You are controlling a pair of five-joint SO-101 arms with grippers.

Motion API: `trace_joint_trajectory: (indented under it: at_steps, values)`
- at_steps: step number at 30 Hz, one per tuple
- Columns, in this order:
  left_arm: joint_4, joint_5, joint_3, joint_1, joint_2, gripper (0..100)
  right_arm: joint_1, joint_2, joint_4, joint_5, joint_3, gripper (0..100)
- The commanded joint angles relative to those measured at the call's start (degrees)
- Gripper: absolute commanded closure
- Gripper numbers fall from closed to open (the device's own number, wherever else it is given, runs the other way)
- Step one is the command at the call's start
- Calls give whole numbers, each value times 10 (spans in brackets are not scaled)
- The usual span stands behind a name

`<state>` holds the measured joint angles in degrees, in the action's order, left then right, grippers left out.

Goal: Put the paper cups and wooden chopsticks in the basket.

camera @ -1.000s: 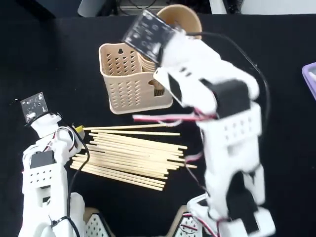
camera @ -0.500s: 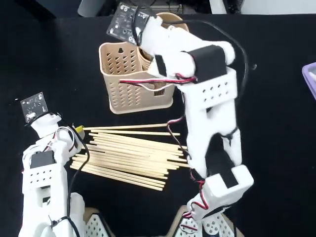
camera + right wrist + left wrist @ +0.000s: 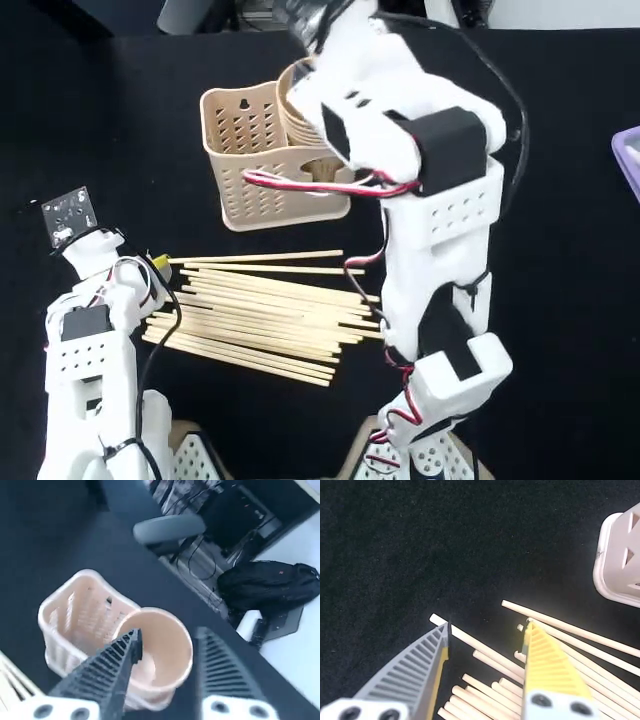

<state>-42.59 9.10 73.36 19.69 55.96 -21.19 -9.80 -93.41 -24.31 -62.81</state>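
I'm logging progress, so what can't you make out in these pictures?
- Cup count: in the high view, the right arm covers most of the paper cups stacked in the basket.
- Ends of some wooden chopsticks pass behind that arm.
- Left wrist view: the picture's edge cuts the chopsticks off, so no count.

The high view looks steeply down from above on the black table [image 3: 120, 100], taking in the basket [image 3: 270, 160] and chopsticks [image 3: 265, 315]. The left wrist view sits low and close, facing down past the left gripper [image 3: 486, 626] at the chopsticks' [image 3: 485, 647] ends and the basket's [image 3: 622, 560] corner. The right wrist view hangs higher, tilted past the right gripper [image 3: 167, 631] onto the basket [image 3: 75, 610], with the room [image 3: 240, 525] beyond.
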Motion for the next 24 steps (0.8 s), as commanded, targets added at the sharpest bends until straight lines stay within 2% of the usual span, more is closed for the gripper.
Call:
trace_joint_trajectory:
  at_steps: [1, 8, 13, 16, 24]
  values:
    - [10, 2, -10, 6, 11, 759, 17, -22, 72, 75, 58, 968]
    - [10, 2, -10, 6, 11, 759, 13, -16, 67, 87, 142, 988]
    - [10, 2, -10, 6, 11, 759, 15, 79, 51, 87, 198, 988]
    - [10, 2, -10, 6, 11, 759, 13, 136, 67, 87, 284, 988]
    - [10, 2, -8, 6, 11, 759, 13, 288, 359, 88, 663, 988]
